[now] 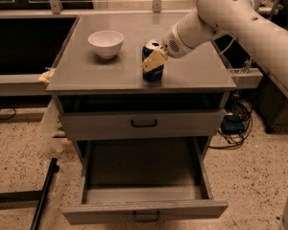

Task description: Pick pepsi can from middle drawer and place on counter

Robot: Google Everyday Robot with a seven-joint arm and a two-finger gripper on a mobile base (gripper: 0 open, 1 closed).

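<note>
1. The middle drawer (144, 169) stands pulled out, nearest.
2. The pepsi can (152, 74) stands upright on the counter (194, 73), near its front edge.
3. The gripper (155, 59) reaches the can from the right; whether it grips cannot be told.

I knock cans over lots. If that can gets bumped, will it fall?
Probably tips easily: the can stands upright, tall and narrow, on the smooth counter. Once down, its round sides would likely roll. The gripper is beside it.
</note>
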